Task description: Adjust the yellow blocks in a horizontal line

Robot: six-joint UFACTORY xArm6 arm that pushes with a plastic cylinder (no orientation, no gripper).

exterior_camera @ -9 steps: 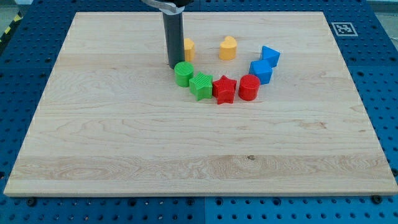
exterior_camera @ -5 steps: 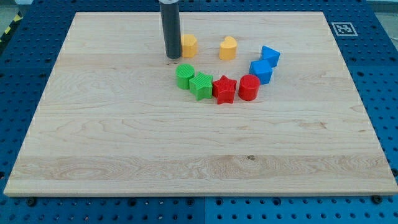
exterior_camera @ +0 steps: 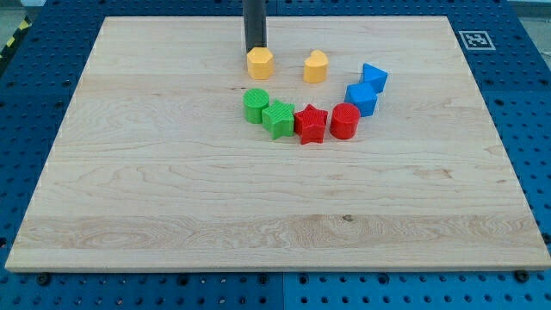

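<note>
You see a pale wooden table on a blue pegboard floor. My tip seems to touch the yellow hexagonal block from the view's top; there are no jaws here to read.

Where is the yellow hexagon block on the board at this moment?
The yellow hexagon block is near the view's top, left of the yellow heart block, above the green cylinder; my tip is just behind it.
</note>
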